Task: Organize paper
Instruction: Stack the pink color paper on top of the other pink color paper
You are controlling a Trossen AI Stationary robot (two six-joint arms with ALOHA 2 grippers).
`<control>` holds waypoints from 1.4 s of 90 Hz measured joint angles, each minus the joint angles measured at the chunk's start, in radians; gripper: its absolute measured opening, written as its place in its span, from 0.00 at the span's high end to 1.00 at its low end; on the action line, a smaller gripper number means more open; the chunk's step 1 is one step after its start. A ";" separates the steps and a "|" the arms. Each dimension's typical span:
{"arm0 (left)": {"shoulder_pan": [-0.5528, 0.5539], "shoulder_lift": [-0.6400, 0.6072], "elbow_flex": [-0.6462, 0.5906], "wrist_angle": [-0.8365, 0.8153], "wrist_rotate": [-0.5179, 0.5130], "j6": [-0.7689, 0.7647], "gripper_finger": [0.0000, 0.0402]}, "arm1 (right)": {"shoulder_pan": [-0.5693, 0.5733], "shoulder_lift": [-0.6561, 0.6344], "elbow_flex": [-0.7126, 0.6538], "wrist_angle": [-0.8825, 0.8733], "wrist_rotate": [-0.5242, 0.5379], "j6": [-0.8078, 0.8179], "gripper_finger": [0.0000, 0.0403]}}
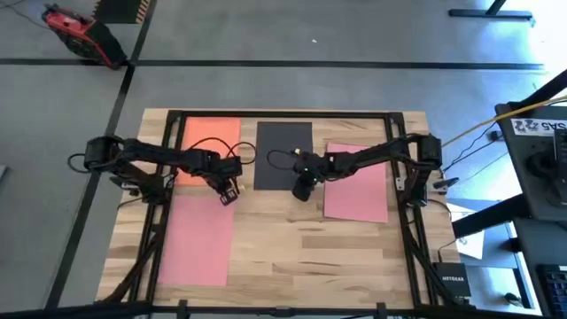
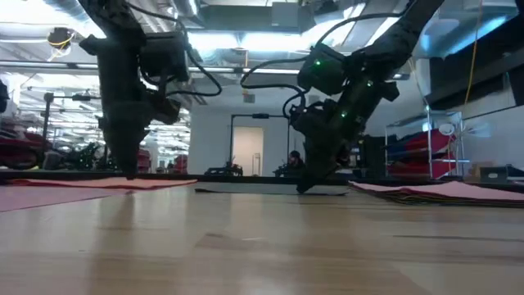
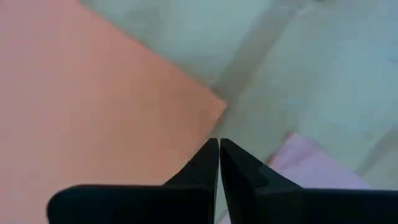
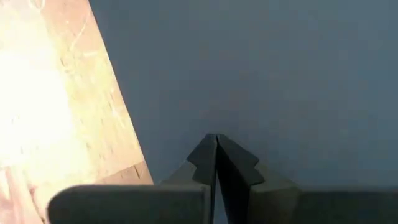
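Note:
Four paper sheets lie flat on the wooden table (image 1: 292,257): an orange sheet (image 1: 205,140) at the far left, a black sheet (image 1: 282,151) at the far middle, a pink sheet (image 1: 197,241) at the near left and another pink sheet (image 1: 359,188) at the right. My left gripper (image 1: 229,193) is shut and points down at the orange sheet's near right corner (image 3: 208,106). My right gripper (image 1: 303,189) is shut over the black sheet (image 4: 261,74), by its near edge. My left gripper's shut fingertips (image 3: 211,155) come down from above at the edge of the orange sheet's near right corner. In the low view the tips (image 2: 131,174) reach table height. Whether they press the sheet or the wood beside it, I cannot tell. My right gripper presses its shut fingertips (image 4: 214,152) down on the black sheet close to its near right corner. The fingers slant down from above and from the table's right (image 2: 304,187). The sheet lies flat on the table.
Bare wood fills the near middle of the table (image 2: 262,246). The right pink sheet (image 2: 446,190) shows a darker layer under its edge. Black frame rails (image 1: 409,221) run along the table's left and right sides.

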 joint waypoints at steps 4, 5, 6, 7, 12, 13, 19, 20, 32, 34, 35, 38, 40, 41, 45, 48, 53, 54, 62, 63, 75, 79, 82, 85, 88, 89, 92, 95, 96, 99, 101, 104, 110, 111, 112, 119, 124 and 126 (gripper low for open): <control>-0.001 0.000 0.006 0.003 0.011 0.009 1.00 | 0.000 0.000 0.000 0.000 0.000 -0.005 1.00; -0.002 0.000 0.007 0.004 0.013 0.013 1.00 | 0.000 0.000 0.000 0.000 0.000 -0.005 1.00; -0.004 0.000 0.008 0.005 0.014 0.017 1.00 | 0.000 0.000 0.000 0.000 0.000 -0.006 1.00; -0.006 0.000 0.009 0.007 0.014 0.019 1.00 | 0.000 0.000 0.000 0.000 0.000 -0.006 1.00; -0.015 0.000 0.014 0.012 0.014 0.042 1.00 | 0.000 0.000 0.000 0.000 0.000 -0.006 1.00; -0.017 0.000 0.014 0.012 0.014 0.047 1.00 | 0.000 0.000 0.000 0.000 0.000 -0.006 1.00; -0.029 0.000 0.015 0.011 0.016 0.062 1.00 | 0.000 0.000 0.000 0.000 0.000 -0.005 1.00; -0.031 0.000 0.015 0.011 0.017 0.063 1.00 | 0.000 0.000 0.000 0.000 0.000 -0.005 1.00; -0.052 0.000 0.014 0.023 0.022 0.062 1.00 | 0.000 0.000 0.000 -0.001 0.000 -0.005 1.00; -0.058 0.000 0.015 0.030 0.028 0.062 1.00 | 0.000 0.000 0.000 0.000 0.000 -0.005 1.00; -0.062 0.000 0.015 0.033 0.033 0.061 1.00 | 0.000 0.000 0.000 0.000 0.000 -0.005 1.00; -0.073 0.000 0.018 0.040 0.047 0.062 1.00 | 0.000 0.000 0.000 -0.001 0.000 -0.005 1.00; -0.081 0.000 0.022 0.041 0.055 0.066 1.00 | 0.000 0.000 0.000 -0.001 0.000 -0.005 1.00; -0.086 0.000 0.023 0.042 0.057 0.069 1.00 | 0.000 0.000 0.000 -0.001 0.000 -0.005 1.00; -0.105 0.000 0.031 0.043 0.059 0.081 1.00 | 0.000 -0.001 0.000 -0.001 0.000 -0.005 1.00; -0.118 -0.001 0.034 0.045 0.059 0.096 1.00 | 0.000 -0.001 0.000 -0.001 0.000 -0.005 1.00; -0.137 -0.001 0.034 0.048 0.055 0.113 1.00 | 0.000 -0.001 0.000 -0.001 0.000 -0.005 1.00; -0.141 -0.001 0.034 0.049 0.052 0.117 1.00 | 0.000 -0.001 0.000 -0.001 0.000 -0.005 1.00; -0.154 0.002 0.027 0.059 0.015 0.125 1.00 | 0.000 -0.001 0.000 -0.001 0.010 -0.005 1.00; -0.153 0.003 0.024 0.060 0.010 0.124 1.00 | 0.000 -0.001 0.000 -0.001 0.012 -0.005 1.00; -0.123 0.020 -0.001 0.061 -0.029 0.098 1.00 | 0.000 -0.001 0.001 -0.001 0.018 -0.005 1.00; -0.113 0.026 -0.006 0.062 -0.033 0.090 1.00 | 0.000 -0.001 0.001 -0.001 0.018 -0.005 1.00; -0.105 0.029 -0.009 0.067 -0.032 0.087 1.00 | 0.000 -0.001 0.001 -0.001 0.018 -0.005 1.00; -0.097 0.033 -0.013 0.069 -0.032 0.080 1.00 | 0.000 -0.001 0.001 -0.001 0.018 -0.005 1.00; -0.090 0.038 -0.017 0.071 -0.031 0.074 1.00 | 0.000 -0.001 0.001 -0.001 0.018 -0.005 1.00; -0.088 0.039 -0.018 0.071 -0.031 0.073 1.00 | 0.000 -0.001 0.001 -0.001 0.018 -0.005 1.00; -0.081 0.040 -0.020 0.071 -0.032 0.069 1.00 | 0.000 -0.001 0.001 -0.001 0.018 -0.005 1.00; -0.076 0.040 -0.021 0.072 -0.032 0.066 1.00 | 0.000 -0.001 0.001 -0.001 0.018 -0.005 1.00; -0.075 0.040 -0.022 0.074 -0.032 0.065 1.00 | 0.000 -0.001 0.001 -0.001 0.018 -0.005 1.00; -0.070 0.040 -0.023 0.079 -0.034 0.063 1.00 | 0.000 -0.001 0.001 -0.001 0.018 -0.005 1.00; -0.068 0.040 -0.023 0.080 -0.034 0.061 1.00 | 0.000 -0.001 0.001 -0.001 0.018 -0.005 1.00; -0.064 0.040 -0.024 0.081 -0.033 0.059 1.00 | 0.000 -0.001 0.001 -0.001 0.019 -0.005 1.00; -0.059 0.040 -0.025 0.086 -0.031 0.059 1.00 | -0.001 -0.001 0.001 -0.001 0.018 -0.005 1.00; -0.059 0.040 -0.025 0.088 -0.031 0.059 1.00 | -0.001 -0.001 0.001 -0.001 0.018 -0.005 1.00; -0.059 0.040 -0.025 0.089 -0.032 0.059 1.00 | 0.000 -0.001 0.001 -0.001 0.018 -0.005 1.00; -0.059 0.040 -0.025 0.091 -0.032 0.051 1.00 | 0.000 -0.001 0.001 -0.001 0.018 -0.006 1.00; -0.059 0.040 -0.025 0.090 -0.032 0.045 1.00 | 0.000 -0.001 0.001 -0.001 0.018 -0.005 1.00; -0.059 0.040 -0.025 0.090 -0.032 0.044 1.00 | 0.000 -0.001 0.001 -0.001 0.018 -0.005 1.00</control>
